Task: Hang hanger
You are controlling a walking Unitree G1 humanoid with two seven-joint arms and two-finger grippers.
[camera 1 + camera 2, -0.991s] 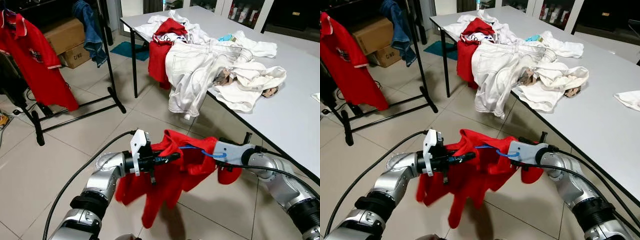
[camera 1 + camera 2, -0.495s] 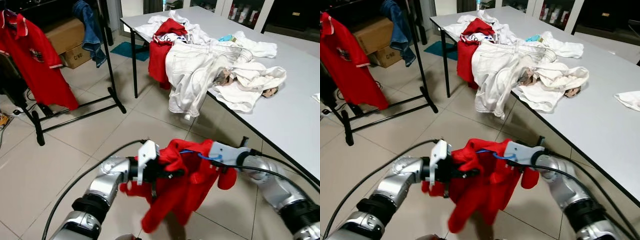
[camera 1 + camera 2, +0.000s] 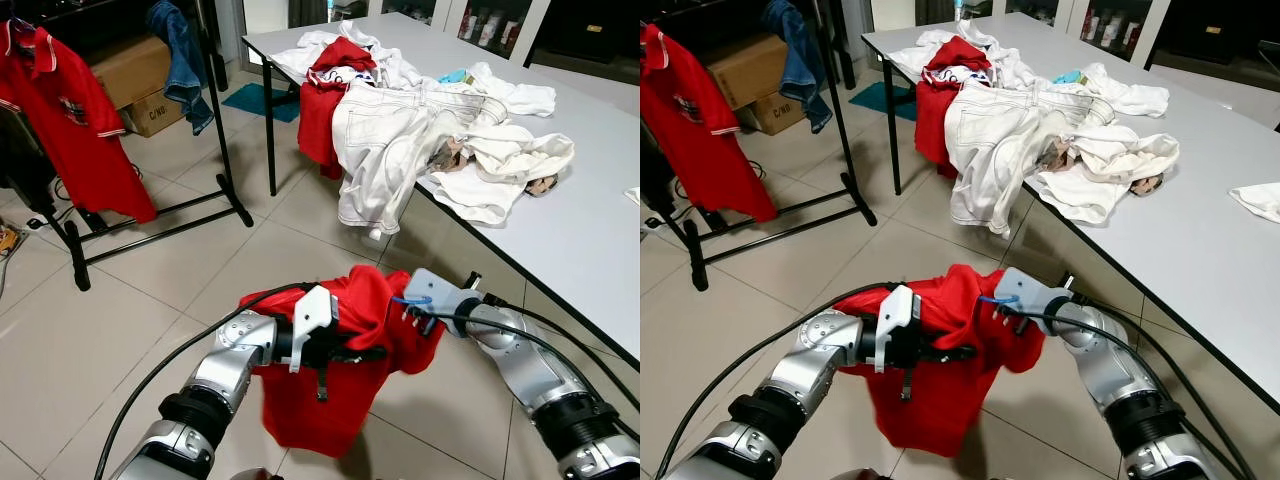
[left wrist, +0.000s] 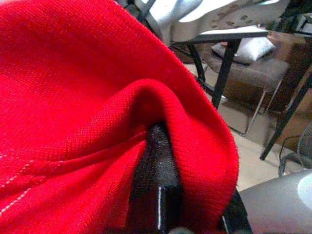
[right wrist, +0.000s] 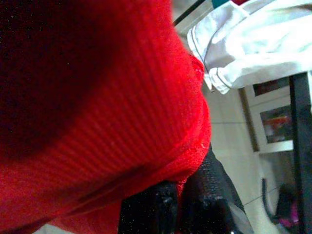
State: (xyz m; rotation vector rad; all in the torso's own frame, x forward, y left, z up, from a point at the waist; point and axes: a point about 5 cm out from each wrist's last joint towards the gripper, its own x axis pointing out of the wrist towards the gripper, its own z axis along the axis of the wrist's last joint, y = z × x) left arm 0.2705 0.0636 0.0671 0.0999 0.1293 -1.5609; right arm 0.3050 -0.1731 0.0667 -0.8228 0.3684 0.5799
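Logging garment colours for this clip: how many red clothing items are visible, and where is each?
Held between both grippers: 1, the red shirt
Hanging on the rack: 1, red polo
On the table: 1, red garment
Total: 3

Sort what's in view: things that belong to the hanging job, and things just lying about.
Job:
red shirt, held between both grippers
left gripper
right gripper
blue hanger at the right gripper
clothes rack

Lying about:
white clothes pile on the table
cardboard boxes
red polo, already hung
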